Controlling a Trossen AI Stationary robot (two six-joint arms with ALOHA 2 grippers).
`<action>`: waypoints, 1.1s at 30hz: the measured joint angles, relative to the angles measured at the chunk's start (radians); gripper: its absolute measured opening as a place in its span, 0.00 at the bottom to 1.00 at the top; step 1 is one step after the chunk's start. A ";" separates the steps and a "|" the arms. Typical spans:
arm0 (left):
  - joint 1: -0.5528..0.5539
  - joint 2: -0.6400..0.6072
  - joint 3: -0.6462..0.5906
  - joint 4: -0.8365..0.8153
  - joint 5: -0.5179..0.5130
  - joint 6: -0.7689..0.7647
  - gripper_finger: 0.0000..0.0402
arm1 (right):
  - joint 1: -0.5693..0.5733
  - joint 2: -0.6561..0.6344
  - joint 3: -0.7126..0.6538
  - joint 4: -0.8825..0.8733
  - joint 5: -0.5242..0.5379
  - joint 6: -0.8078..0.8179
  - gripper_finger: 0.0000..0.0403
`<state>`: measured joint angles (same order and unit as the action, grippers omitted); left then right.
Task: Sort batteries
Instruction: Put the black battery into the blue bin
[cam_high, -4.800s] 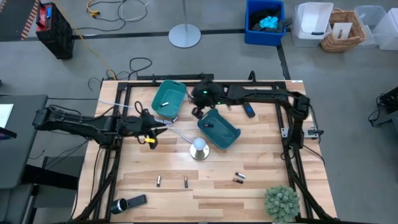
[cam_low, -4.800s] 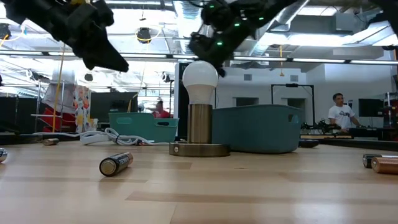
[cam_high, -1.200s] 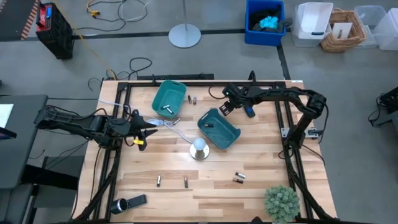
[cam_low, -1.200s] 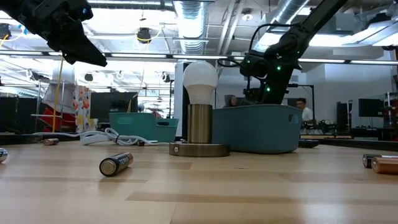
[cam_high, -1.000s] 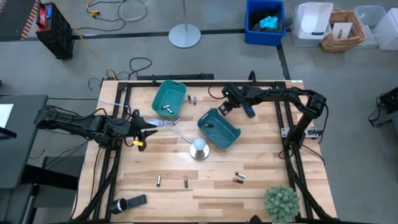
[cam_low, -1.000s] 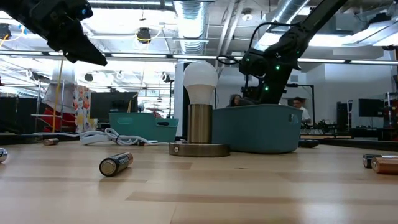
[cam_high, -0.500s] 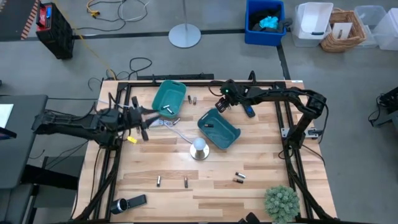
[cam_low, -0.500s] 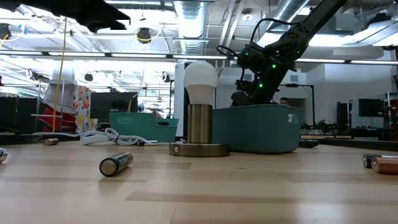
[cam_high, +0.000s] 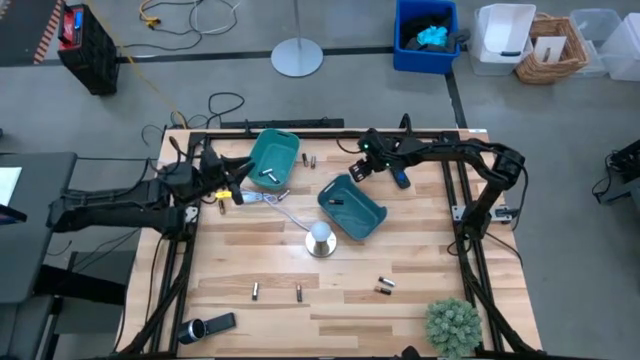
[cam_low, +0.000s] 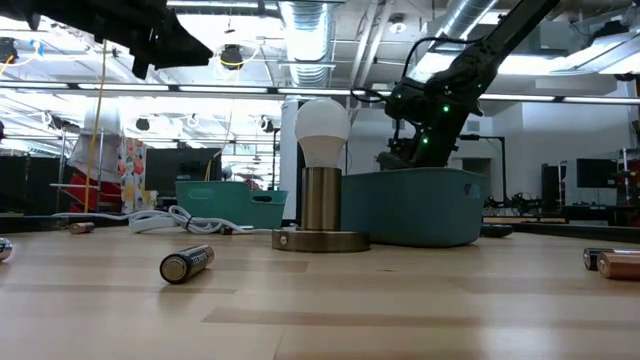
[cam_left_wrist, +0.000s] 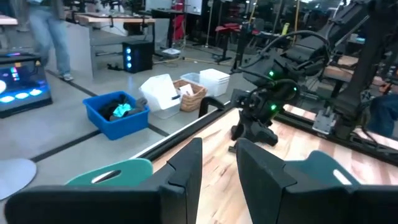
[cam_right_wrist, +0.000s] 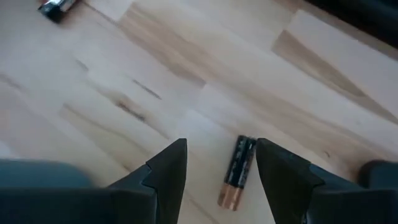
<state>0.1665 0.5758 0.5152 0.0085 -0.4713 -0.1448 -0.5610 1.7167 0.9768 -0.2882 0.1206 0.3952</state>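
Note:
My right gripper (cam_high: 357, 168) (cam_right_wrist: 221, 171) is open and hovers low over the table just beyond the nearer teal bin's far rim. A black battery with a copper end (cam_right_wrist: 238, 170) lies on the wood between its fingers, apart from both. Another battery (cam_right_wrist: 59, 5) lies farther off. My left gripper (cam_high: 238, 192) (cam_left_wrist: 219, 168) is open by a narrow gap, raised, just left of the far-left teal bin (cam_high: 290, 150). That bin holds two silvery batteries (cam_high: 268, 172). The nearer teal bin (cam_high: 372, 216) holds a dark one (cam_high: 334, 201). Loose batteries (cam_high: 255, 290) (cam_high: 298, 292) (cam_high: 383, 285) lie toward the near edge.
A lamp with a white bulb on a round metal base (cam_high: 320, 238) stands mid-table. A white cable (cam_high: 275, 207) runs beside the left gripper. A green plant (cam_high: 452, 325) fills the near right corner, a black-and-silver cylinder (cam_high: 198, 328) the near left. A blue object (cam_high: 400, 178) lies by the right arm.
My left gripper has risen and swung toward the table's far edge, ending beside the far-left teal bin. My right gripper has shifted toward the table's right and dropped low by the nearer bin's far rim. The far-left bin has gained a battery.

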 joint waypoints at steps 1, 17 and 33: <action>0.005 0.000 0.000 -0.005 0.001 0.001 0.23 | -0.005 0.005 0.000 0.000 -0.003 0.000 0.52; 0.046 0.000 0.000 -0.021 0.075 0.079 0.23 | -0.048 0.099 0.002 0.016 -0.049 -0.011 0.52; 0.045 0.000 0.000 -0.279 0.138 0.002 0.23 | 0.035 0.023 -0.002 0.122 0.145 -0.109 0.52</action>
<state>0.2111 0.5762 0.5148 -0.2703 -0.3337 -0.1433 -0.5260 1.7395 0.9752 -0.1661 0.2660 0.2863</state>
